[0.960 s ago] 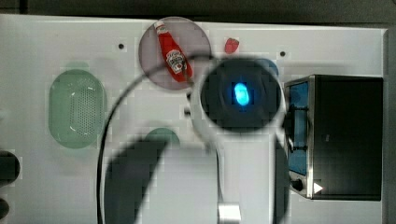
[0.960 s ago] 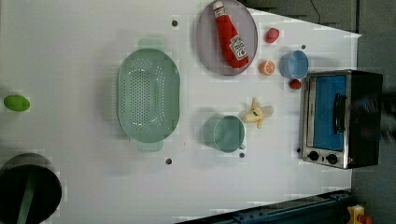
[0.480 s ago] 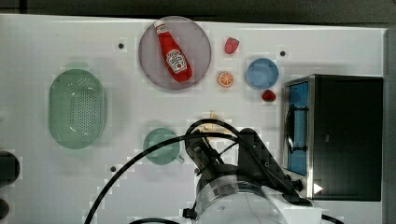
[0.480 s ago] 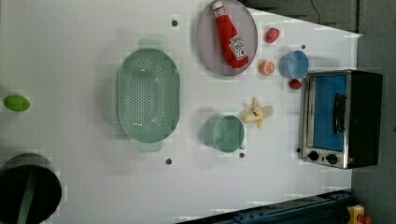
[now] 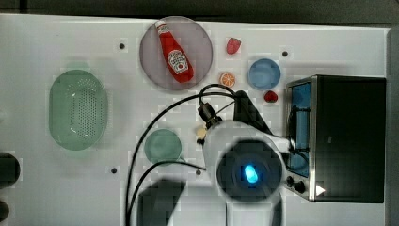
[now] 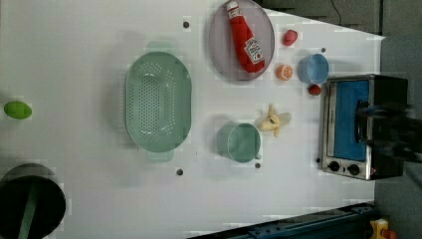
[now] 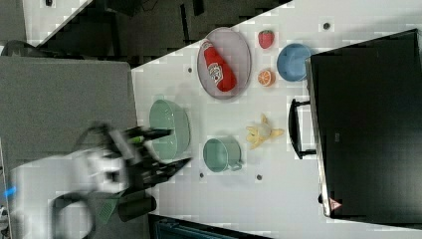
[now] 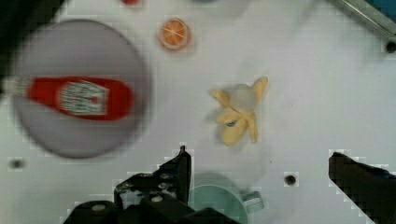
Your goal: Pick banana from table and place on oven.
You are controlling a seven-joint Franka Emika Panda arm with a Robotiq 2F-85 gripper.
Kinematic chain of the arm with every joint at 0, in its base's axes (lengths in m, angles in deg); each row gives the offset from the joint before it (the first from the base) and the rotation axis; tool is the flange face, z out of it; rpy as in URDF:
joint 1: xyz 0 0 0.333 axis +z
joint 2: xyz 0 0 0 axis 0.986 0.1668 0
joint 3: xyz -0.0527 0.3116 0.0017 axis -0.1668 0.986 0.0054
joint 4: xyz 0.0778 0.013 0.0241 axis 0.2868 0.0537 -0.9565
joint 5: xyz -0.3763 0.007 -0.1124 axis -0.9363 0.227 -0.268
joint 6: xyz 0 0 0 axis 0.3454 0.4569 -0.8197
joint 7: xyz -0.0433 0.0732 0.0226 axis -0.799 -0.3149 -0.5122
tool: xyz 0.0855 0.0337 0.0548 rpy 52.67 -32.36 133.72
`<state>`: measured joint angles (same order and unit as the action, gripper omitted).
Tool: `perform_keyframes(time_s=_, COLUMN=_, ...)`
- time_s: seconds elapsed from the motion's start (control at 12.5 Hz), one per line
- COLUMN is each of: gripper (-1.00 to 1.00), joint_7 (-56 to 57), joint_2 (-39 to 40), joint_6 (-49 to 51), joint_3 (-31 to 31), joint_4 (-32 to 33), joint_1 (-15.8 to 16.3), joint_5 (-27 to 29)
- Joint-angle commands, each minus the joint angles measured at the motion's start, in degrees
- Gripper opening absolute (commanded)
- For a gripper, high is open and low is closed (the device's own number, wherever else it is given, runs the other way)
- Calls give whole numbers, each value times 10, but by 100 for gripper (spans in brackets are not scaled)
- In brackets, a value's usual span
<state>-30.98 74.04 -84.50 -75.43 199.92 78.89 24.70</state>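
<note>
The claw (image 8: 259,175) hangs with its fingers spread wide apart and nothing between them, above the white tabletop (image 6: 89,199); the banana (image 6: 274,121), peeled and pale, lies on the tabletop between the green mug (image 6: 241,143) and the oven (image 6: 356,127), touching neither; in the left view the orange slice (image 6: 284,71) and blue bowl (image 6: 313,68) sit above it; a ketchup bottle (image 6: 245,36) lies on a grey plate (image 6: 221,55) beside the green colander (image 6: 158,101).
</note>
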Motion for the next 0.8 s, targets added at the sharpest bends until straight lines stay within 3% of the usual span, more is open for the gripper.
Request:
perform_keyframes(time_s=0.08, gripper=100, joint_7=-21, joint_2=68, joint_6=-86, joint_3=3, joint_4=51, joint_1=8, joint_5=5)
perform_keyframes(time_s=0.8, gripper=100, joint_7=-21, joint_2=314, joint_6=-324, joint_3=3, joint_4=85, joint_1=8, joint_5=5)
